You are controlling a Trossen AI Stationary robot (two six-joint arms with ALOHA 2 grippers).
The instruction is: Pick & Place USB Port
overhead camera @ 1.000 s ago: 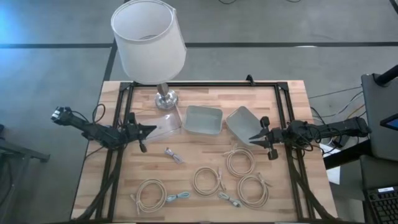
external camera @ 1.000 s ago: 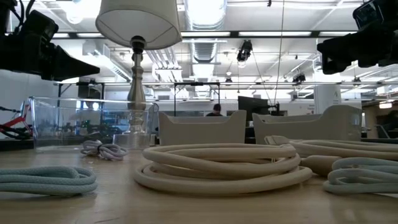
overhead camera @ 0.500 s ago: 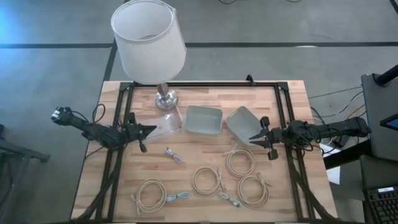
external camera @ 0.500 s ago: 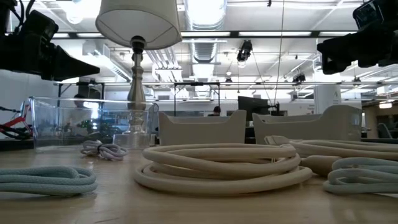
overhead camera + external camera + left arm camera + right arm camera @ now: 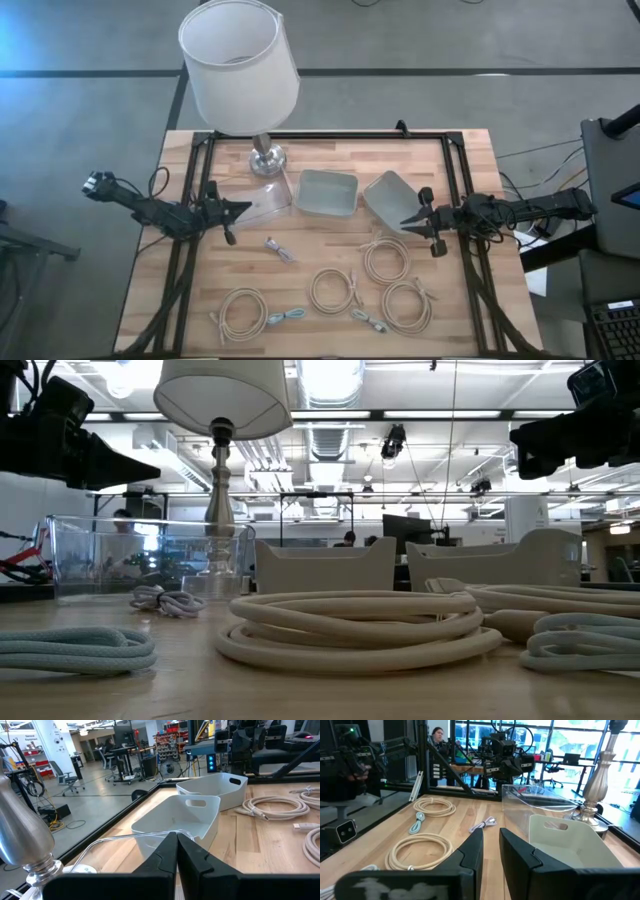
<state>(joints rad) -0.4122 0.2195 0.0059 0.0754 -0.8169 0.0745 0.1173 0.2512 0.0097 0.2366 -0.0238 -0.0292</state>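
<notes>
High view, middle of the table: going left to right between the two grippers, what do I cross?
Left gripper → clear bin → upright grey bin → tilted grey bin → right gripper.

Grey concrete floor (image 5: pixel 80 110) surrounds the wooden table (image 5: pixel 330 150), crossed by a dark seam line. Across the room, an open ceiling (image 5: pixel 400 390) carries ducts and bright strip lights. Office chairs (image 5: pixel 60 772), desks and shelving stand on the polished floor; large windows (image 5: pixel 570 740) glow behind a seated person (image 5: pixel 438 736)
</notes>
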